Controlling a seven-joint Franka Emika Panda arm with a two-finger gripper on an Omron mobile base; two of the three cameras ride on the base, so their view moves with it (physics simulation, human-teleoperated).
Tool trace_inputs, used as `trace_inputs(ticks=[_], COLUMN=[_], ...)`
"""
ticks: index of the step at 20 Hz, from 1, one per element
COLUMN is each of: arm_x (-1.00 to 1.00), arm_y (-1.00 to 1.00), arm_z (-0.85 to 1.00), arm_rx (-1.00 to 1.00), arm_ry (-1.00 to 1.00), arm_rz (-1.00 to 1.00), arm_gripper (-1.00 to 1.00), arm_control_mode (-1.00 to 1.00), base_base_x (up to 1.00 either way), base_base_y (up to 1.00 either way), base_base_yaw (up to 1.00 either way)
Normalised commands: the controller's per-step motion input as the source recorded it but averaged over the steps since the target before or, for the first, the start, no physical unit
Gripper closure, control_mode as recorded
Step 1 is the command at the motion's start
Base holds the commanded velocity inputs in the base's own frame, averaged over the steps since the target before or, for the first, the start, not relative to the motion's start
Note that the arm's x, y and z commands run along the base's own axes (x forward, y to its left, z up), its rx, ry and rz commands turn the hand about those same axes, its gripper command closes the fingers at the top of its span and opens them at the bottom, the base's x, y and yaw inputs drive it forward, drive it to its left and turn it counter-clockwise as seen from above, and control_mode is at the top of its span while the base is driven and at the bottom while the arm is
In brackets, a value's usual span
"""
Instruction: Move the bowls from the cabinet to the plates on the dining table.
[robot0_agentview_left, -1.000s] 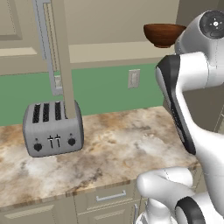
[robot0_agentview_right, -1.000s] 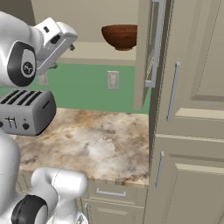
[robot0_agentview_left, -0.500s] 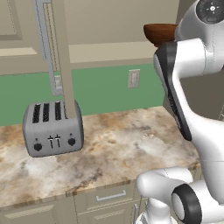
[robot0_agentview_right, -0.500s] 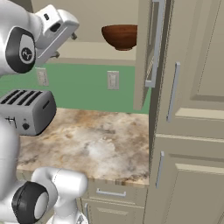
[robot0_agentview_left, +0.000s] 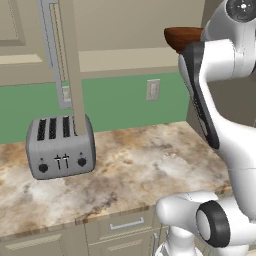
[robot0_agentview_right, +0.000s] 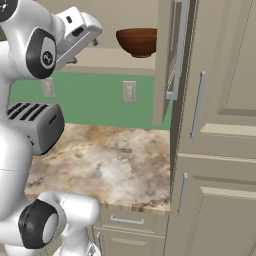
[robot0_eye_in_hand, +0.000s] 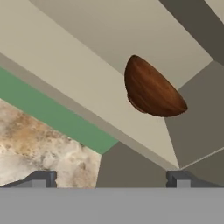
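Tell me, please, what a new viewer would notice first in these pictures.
The reddish-brown bowl stands alone on the shelf of the open cabinet, high above the counter. The gripper points at it with fingers apart, not touching. A silver toaster sits on the stone counter below, against the green wall.

Grey toaster (robot0_agentview_left: 61, 146) on stone worktop (robot0_agentview_left: 135, 165); wall outlet (robot0_agentview_left: 153, 89) on green backsplash (robot0_agentview_left: 115, 102)

Glossy reddish-brown bowl (robot0_eye_in_hand: 152, 89), beige cabinet (robot0_agentview_right: 165, 65), green wall (robot0_agentview_left: 115, 102), mottled beige-brown worktop (robot0_agentview_left: 125, 170), silver-grey toaster (robot0_agentview_left: 60, 147).
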Motion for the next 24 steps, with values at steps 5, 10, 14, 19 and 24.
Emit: trace_inputs(ticks=[5, 10, 14, 19, 24], arm_x=[0.00, 0.04, 0.14, 0.35, 0.14], arm_y=[-0.02, 0.00, -0.02, -0.08, -0.04], arm_z=[0.00, 0.00, -0.05, -0.21, 0.08], arm_rx=[0.00, 0.00, 0.00, 0.00, 0.00], arm_ry=[-0.07, -0.09, -0.06, 0.00, 0.00], arm_rz=[0.00, 0.00, 0.00, 0.00, 0.00], arm_gripper=[-1.00, -1.00, -1.00, -1.00, -1.00], arm_control_mode=[-1.00, -1.00, -1.00, -1.00, -1.00], base_base_x=[0.00, 0.00, 0.00, 0.00, 0.00], base_base_y=[0.00, 0.00, 0.00, 0.00, 0.00], base_base_yaw=[0.00, 0.00, 0.00, 0.00, 0.00])
